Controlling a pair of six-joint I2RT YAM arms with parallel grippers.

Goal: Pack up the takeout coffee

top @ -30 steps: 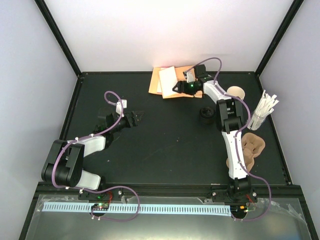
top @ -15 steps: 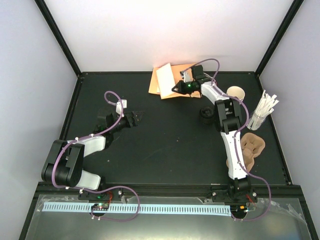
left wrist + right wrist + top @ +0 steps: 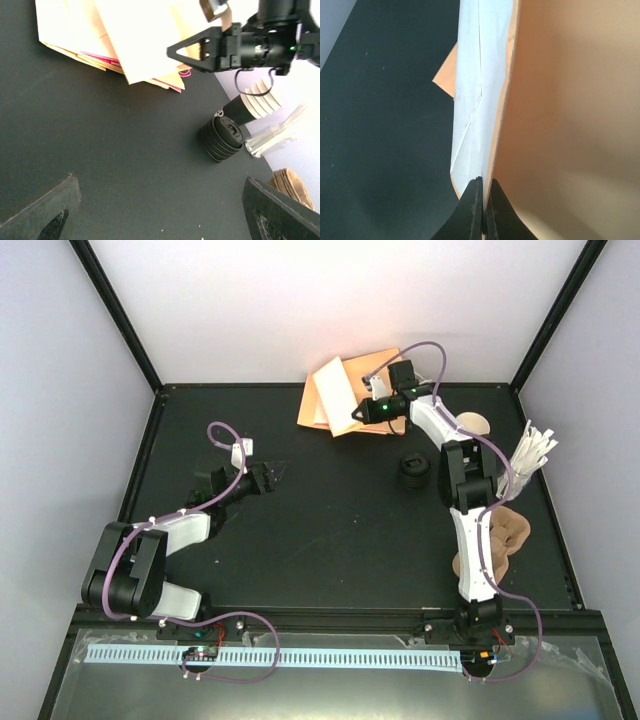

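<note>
A stack of takeout coffee cups (image 3: pixel 470 424), black outside and cream inside, stands open at the back right, partly behind my right arm; the left wrist view shows its black side (image 3: pixel 236 108). A short stack of round black lids (image 3: pixel 413 470) (image 3: pixel 223 138) sits in front of it. My right gripper (image 3: pixel 352 415) (image 3: pixel 484 192) is shut on an edge of the orange paper bag (image 3: pixel 335 395) (image 3: pixel 570 100), whose near end is raised off the table. My left gripper (image 3: pixel 268 476) (image 3: pixel 160 210) stands open over bare table at the left, holding nothing.
A bundle of white wrapped straws (image 3: pixel 530 455) (image 3: pixel 274 134) stands at the right edge. The brown pulp cup carrier (image 3: pixel 506 530) (image 3: pixel 292 182) lies in front of it, beside the right arm. Black frame posts rise at the table's back corners.
My right gripper closed on the bag's edge and moved slightly right and up, tilting the bag. The left arm stayed where it was.
</note>
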